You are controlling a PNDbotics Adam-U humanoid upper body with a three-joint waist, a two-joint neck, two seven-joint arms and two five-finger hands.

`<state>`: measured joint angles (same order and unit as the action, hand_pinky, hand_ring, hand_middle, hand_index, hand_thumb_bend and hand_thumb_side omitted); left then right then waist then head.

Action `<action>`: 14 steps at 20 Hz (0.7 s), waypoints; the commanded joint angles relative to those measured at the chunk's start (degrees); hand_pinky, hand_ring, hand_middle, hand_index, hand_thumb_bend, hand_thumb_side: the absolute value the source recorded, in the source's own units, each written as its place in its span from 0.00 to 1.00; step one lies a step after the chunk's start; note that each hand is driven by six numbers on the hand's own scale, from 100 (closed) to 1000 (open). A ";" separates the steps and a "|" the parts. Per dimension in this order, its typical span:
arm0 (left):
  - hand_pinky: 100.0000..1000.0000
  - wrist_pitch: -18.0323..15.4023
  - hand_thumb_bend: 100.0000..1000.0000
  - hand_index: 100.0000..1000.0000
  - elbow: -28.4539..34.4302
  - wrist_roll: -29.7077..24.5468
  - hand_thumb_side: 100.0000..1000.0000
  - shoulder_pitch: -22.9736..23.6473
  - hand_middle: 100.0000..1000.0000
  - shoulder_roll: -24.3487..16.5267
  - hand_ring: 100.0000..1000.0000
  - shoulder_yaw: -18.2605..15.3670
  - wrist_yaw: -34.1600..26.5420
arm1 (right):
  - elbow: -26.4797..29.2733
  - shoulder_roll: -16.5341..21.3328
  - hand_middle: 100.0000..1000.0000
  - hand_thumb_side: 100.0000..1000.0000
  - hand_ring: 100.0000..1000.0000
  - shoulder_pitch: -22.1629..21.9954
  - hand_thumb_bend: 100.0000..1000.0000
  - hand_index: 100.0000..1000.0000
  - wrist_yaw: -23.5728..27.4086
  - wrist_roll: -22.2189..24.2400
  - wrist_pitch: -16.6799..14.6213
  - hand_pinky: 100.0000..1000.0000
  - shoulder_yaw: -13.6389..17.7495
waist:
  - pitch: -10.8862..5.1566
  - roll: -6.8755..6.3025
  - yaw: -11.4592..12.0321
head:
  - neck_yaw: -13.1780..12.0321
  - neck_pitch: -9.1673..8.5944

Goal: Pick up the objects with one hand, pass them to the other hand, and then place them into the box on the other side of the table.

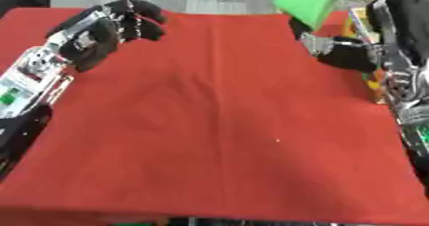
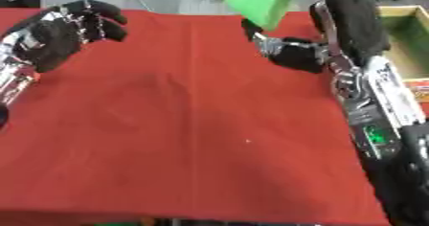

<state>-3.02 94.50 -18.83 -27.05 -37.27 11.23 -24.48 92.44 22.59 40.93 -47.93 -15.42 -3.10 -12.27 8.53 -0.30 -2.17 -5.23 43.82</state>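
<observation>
Item one, my right hand (image 2: 298,52): upper right of the frame, black with silver joints, fingers curled up under a green block (image 1: 311,0) that it holds raised above the far edge of the table; the block runs off the top of the frame, so I cannot tell how much of it my fingers cover. Item two, the green block: flat-faced, sharp-edged, uniform bright green, matte, apparently rigid and box-shaped. Item three, my left hand (image 1: 105,31): upper left of the frame, raised over the cloth, fingers bent inward and holding nothing, well apart from the block. Item four, the red cloth (image 1: 218,124): covers the whole table, soft woven look, a straight fold crease down its middle and faint wrinkles, one tiny pale speck at lower centre. Item five, the box (image 2: 411,33): right edge of the right eye view, pale wooden rim, green inside, partly hidden behind my right forearm. Risks, as I judge them: the block seems gripped from below near one end, so it could tip or slide out while I carry it to the box; smooth faces give little purchase. The carry to the box beside my right hand is short, but blur on the block leaves its tilt uncertain.
</observation>
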 commanded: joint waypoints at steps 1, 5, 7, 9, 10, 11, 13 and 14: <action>0.81 -0.89 0.87 0.81 3.31 3.06 0.65 1.71 0.71 1.57 0.73 -3.35 2.84 | -7.08 5.00 0.44 0.35 0.46 3.21 0.08 0.56 4.40 -0.83 4.14 0.51 3.51 | 0.03 -0.31 0.64 | 1.32 0.29; 0.81 -1.91 0.86 0.81 5.25 5.23 0.66 5.56 0.70 4.84 0.72 -5.79 4.70 | -19.14 8.60 0.45 0.36 0.46 6.74 0.10 0.58 5.57 -2.18 7.19 0.52 6.72 | 0.06 -0.37 1.71 | 2.77 0.29; 0.81 -2.20 0.86 0.82 5.73 5.67 0.66 7.14 0.69 5.84 0.71 -6.68 5.25 | -25.00 9.64 0.45 0.38 0.47 8.06 0.10 0.59 5.67 -2.54 8.13 0.53 8.34 | 0.05 -0.39 1.99 | 3.28 0.29; 0.81 -2.36 0.86 0.81 5.99 5.99 0.66 8.38 0.69 6.53 0.71 -7.38 5.58 | -30.62 10.43 0.46 0.39 0.47 9.07 0.11 0.60 6.04 -2.55 8.90 0.53 9.81 | 0.03 -0.38 2.17 | 3.70 0.29; 0.81 -2.43 0.86 0.81 6.11 6.13 0.66 8.83 0.69 6.75 0.71 -7.62 5.71 | -33.11 10.70 0.46 0.39 0.47 9.51 0.11 0.60 6.17 -2.45 9.08 0.53 10.32 | 0.01 -0.37 2.24 | 3.86 0.29; 0.81 -2.49 0.86 0.81 6.21 6.25 0.66 9.22 0.69 6.93 0.71 -7.83 5.80 | -35.47 10.99 0.47 0.39 0.48 9.82 0.13 0.62 6.10 -2.39 9.28 0.54 10.78 | -0.01 -0.34 2.30 | 4.03 0.29; 0.81 -2.61 0.86 0.82 6.34 6.37 0.66 9.76 0.69 7.23 0.71 -8.13 5.92 | -39.48 11.34 0.49 0.41 0.50 10.30 0.16 0.64 5.65 -2.33 9.39 0.56 11.46 | -0.06 -0.29 2.42 | 4.16 0.29; 0.81 -2.64 0.86 0.82 6.35 6.35 0.66 9.96 0.69 7.39 0.71 -8.23 5.94 | -41.15 11.44 0.50 0.43 0.51 10.43 0.17 0.66 5.33 -2.09 9.31 0.57 11.70 | -0.08 -0.27 2.48 | 4.17 0.29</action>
<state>-5.53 99.54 -12.76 -16.72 -29.26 4.00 -18.64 52.87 31.75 49.91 -42.27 -17.55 6.09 -1.47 8.53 -0.30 0.22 -1.30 44.03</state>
